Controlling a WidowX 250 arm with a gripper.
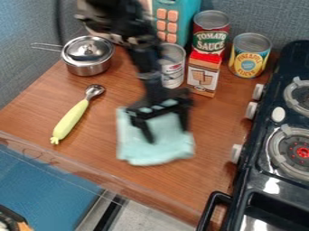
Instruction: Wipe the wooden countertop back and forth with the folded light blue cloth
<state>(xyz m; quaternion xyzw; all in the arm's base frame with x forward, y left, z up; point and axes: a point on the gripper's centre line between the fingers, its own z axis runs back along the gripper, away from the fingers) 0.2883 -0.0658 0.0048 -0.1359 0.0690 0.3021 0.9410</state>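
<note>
Hanging over the mint cloth (134, 151) mid-counter, black gripper (167, 136) has its fingers spread open — contact with the cloth unclear. Orange-and-white carton (203, 76) and silver can (172, 67) stand close behind, crowding that side, tomato sauce can (210, 34) and pineapple can (249, 56) beyond. Yellow-handled scoop (72, 118) and lidded pot (88, 56) sit left — stove (256, 173) blocks the right.

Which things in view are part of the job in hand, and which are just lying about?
In use:
- gripper, at the pale teal cloth; contact unclear

Lying about:
- lidded metal pot
- yellow-handled scoop
- red can
- yellow-and-blue can
- white can
- red-topped carton
- turquoise thing with orange buttons
- stove
</note>
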